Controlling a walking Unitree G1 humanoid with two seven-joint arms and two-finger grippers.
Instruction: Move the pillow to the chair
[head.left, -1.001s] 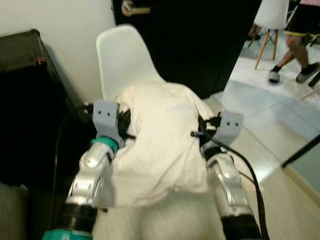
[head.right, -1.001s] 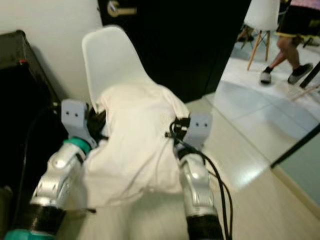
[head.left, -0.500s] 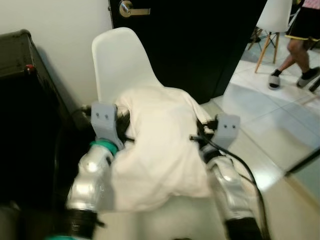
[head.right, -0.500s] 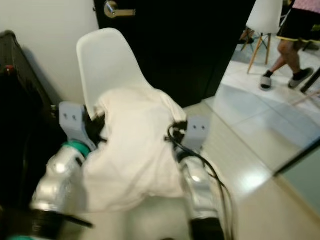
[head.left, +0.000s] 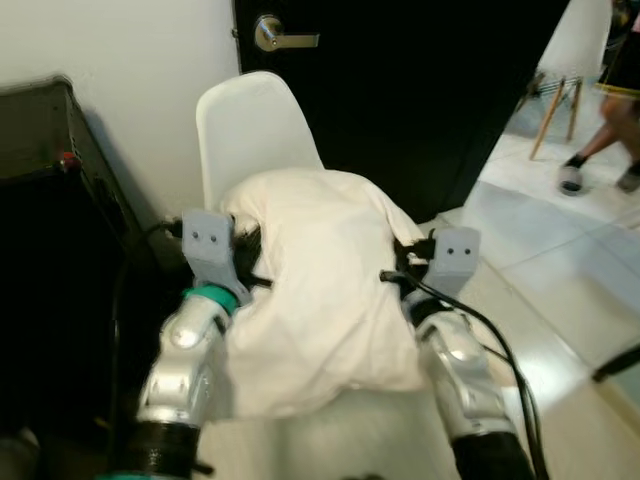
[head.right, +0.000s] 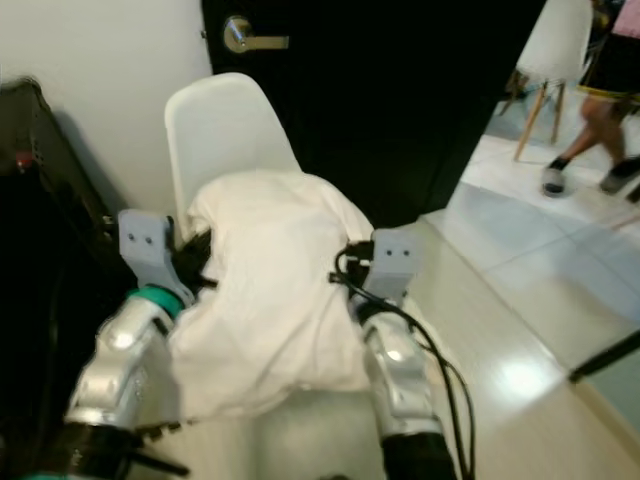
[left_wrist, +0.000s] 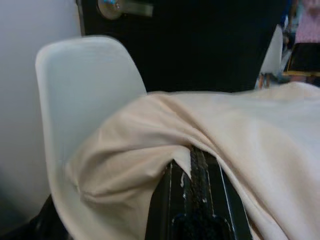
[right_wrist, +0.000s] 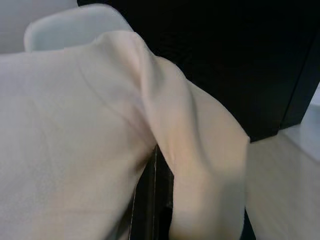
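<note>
A cream pillow (head.left: 320, 270) hangs between my two arms, held up in front of a white shell chair (head.left: 255, 130). My left gripper (head.left: 248, 252) is shut on the pillow's left edge, its black fingers (left_wrist: 197, 175) pinching a fold of the cloth. On the pillow's right edge my right gripper (head.left: 402, 262) is shut too, its fingers (right_wrist: 155, 200) buried in the fabric. The pillow's far end reaches over the chair seat and hides it; the chair's backrest (left_wrist: 85, 75) stands clear behind.
A black door (head.left: 400, 90) with a brass lever handle (head.left: 275, 35) is behind the chair. A dark cabinet (head.left: 50, 200) stands at the left by a white wall. At the right, tiled floor (head.left: 560, 240), another white chair (head.right: 555, 50) and a person's legs (head.right: 600, 130).
The camera has shifted and the chair sits a little closer and more central. Both grippers still hold the pillow the same way. The person at the right has stayed in place.
</note>
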